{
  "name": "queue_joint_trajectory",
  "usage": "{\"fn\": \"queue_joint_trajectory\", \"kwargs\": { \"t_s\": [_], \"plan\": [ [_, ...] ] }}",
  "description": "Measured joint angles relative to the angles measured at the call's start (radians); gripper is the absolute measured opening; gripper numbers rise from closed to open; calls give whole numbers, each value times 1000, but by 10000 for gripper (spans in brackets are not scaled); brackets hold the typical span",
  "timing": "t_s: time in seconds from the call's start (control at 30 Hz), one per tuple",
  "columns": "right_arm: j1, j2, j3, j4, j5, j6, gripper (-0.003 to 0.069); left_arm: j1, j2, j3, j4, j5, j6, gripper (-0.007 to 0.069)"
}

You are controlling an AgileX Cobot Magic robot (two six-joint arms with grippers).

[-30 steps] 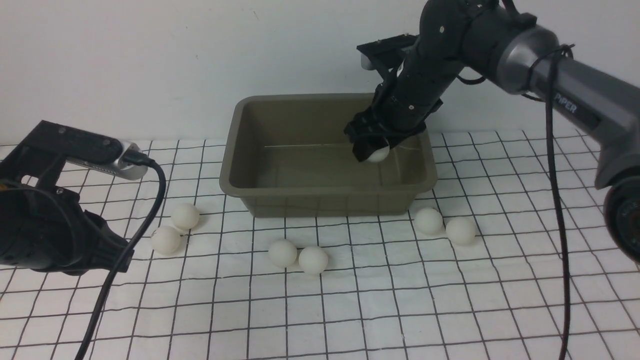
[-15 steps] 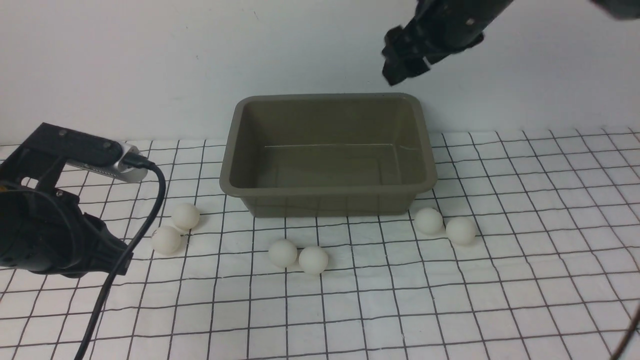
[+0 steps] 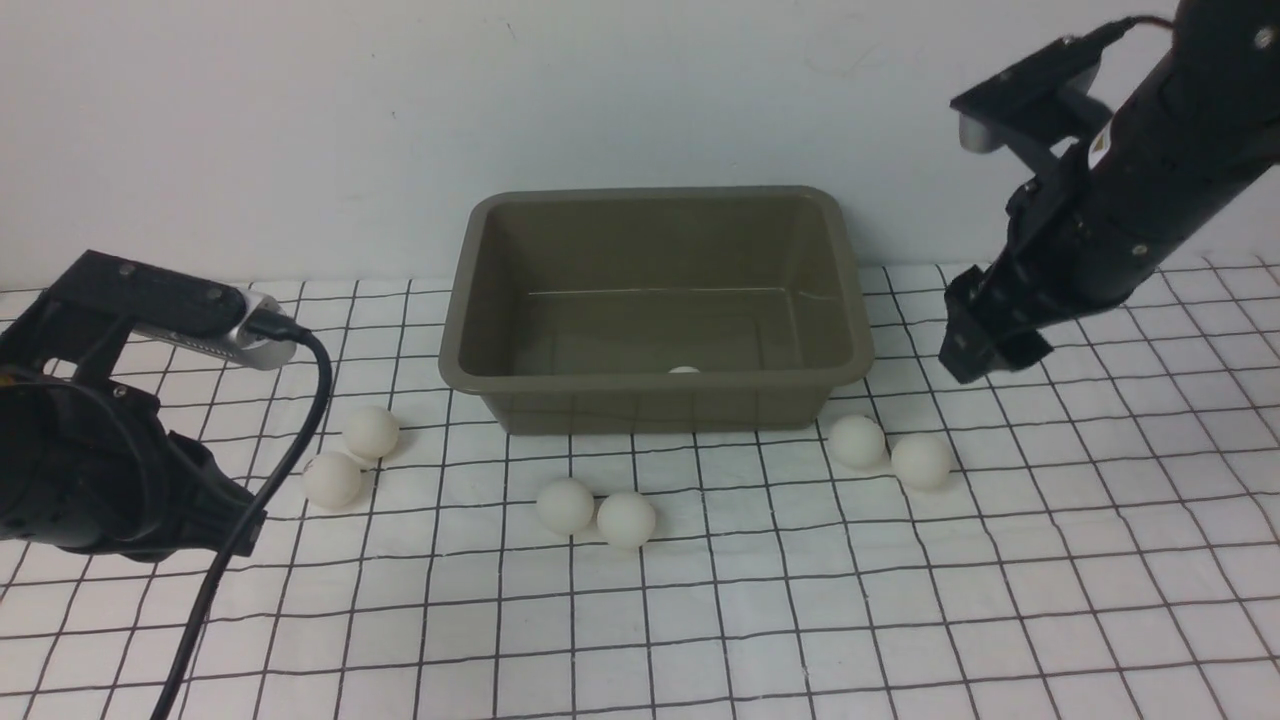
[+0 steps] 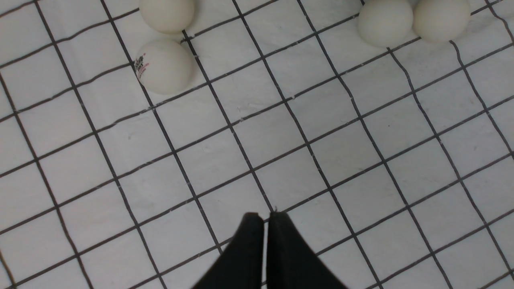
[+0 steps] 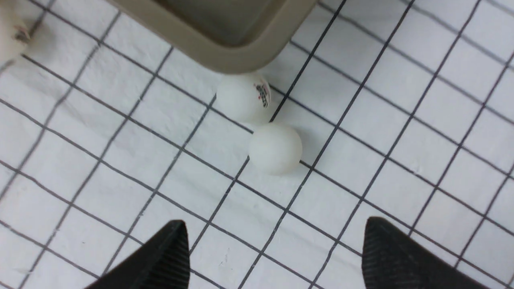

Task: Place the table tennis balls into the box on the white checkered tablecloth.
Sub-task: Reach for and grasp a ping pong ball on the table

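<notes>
The olive-grey box (image 3: 480,300) stands on the white checkered tablecloth (image 3: 700,620). One table tennis ball (image 3: 684,370) peeks over its front wall from inside. Several more balls lie in pairs in front of the box: a left pair (image 3: 370,431), a middle pair (image 3: 565,505) and a right pair (image 3: 857,441). My right gripper (image 5: 275,222) hangs open and empty to the right of the box, above the right pair; one ball (image 5: 243,97) touches the box corner (image 5: 241,56), the other (image 5: 275,148) lies beside it. My left gripper (image 4: 265,218) is shut and empty, near the left pair (image 4: 164,66).
A white wall rises close behind the box. The left arm's black cable (image 3: 250,500) trails down over the cloth at the front left. The cloth is slightly wrinkled in front of the box.
The right gripper let go of a ball inside the box, rose, swung right and came down beside the box. The ball now lies by the box's front wall. The left arm stayed still.
</notes>
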Motion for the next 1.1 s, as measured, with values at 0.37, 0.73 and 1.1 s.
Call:
{"fn": "queue_joint_trajectory", "kwargs": {
  "t_s": [0.37,0.73,1.1],
  "plan": [
    [0,164,21,0,-67,-19,521,0,0,0,-1,2,1,-1],
    [0,293,21,-1,-131,-31,521,0,0,0,-1,2,1,-1],
    [0,365,19,-5,-231,-56,521,0,0,0,-1,2,1,-1]
  ]
}}
